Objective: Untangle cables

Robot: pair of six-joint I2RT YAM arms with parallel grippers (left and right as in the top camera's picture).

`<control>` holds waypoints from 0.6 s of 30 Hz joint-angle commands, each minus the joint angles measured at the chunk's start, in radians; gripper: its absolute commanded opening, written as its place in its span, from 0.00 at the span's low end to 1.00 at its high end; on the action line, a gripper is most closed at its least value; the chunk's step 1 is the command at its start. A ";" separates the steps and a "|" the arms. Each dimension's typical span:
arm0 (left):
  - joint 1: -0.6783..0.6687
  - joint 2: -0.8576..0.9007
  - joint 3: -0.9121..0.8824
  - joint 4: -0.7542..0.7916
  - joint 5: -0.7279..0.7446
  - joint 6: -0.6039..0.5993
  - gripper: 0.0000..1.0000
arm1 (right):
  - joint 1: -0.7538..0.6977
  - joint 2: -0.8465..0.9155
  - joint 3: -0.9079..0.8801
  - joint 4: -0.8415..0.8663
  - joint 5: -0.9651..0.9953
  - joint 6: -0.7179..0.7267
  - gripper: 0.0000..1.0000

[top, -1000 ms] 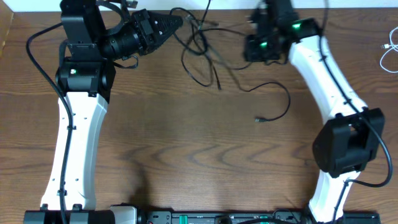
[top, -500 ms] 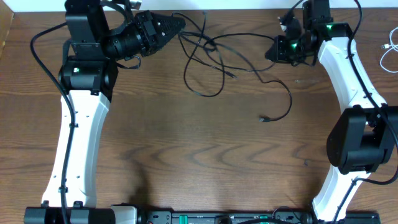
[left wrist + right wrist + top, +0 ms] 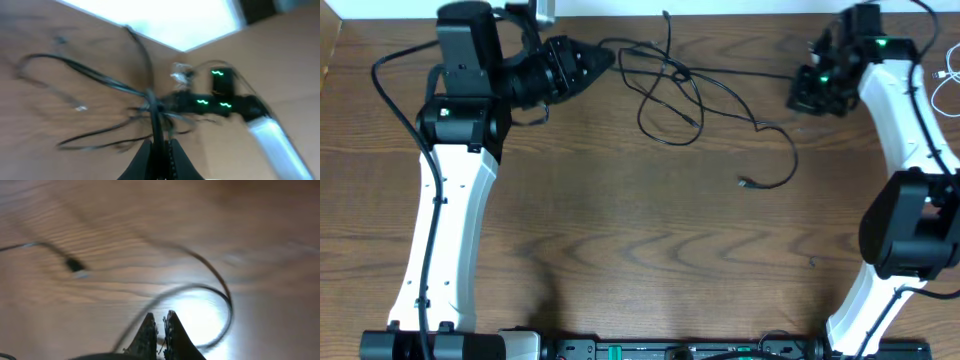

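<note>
We are looking at the black cables [image 3: 665, 85], which are hanging as a loose knot of loops at about 12 o'clock above the table [image 3: 620, 240], near its far edge. The left gripper [image 3: 160, 146] is reaching in from 11 o'clock with its fingers pressed together on one black strand. In the left wrist view this strand is running straight from the fingertips up to the place where several strands are crossing. We judge that it is holding this end so that the knot has an anchor while another strand is being pulled away. The right gripper [image 3: 160, 319] is standing at about 1 o'clock, where a black strand runs over from the knot, with its fingers also pressed together. A black loop is curving just beside them in the right wrist view, but we cannot tell if a strand is really between them. One long strand is leaving the knot toward 4 o'clock and ending in a small plug end [image 3: 744, 183] that is resting free on the wood. The white cable [image 3: 945, 85] is lying alone at the 2 o'clock edge, so it seems to be already separated. The black loops are crossing each other, so the work is not finished.
</note>
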 commanded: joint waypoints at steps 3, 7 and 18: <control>0.096 -0.011 0.011 -0.088 -0.368 0.180 0.08 | -0.152 -0.012 -0.068 -0.030 0.281 0.078 0.01; 0.119 -0.011 0.011 -0.128 -0.454 0.231 0.07 | -0.220 -0.012 -0.124 -0.029 0.281 0.086 0.01; 0.100 -0.009 0.006 -0.219 -0.599 0.293 0.07 | -0.255 -0.016 -0.168 -0.028 0.036 -0.159 0.01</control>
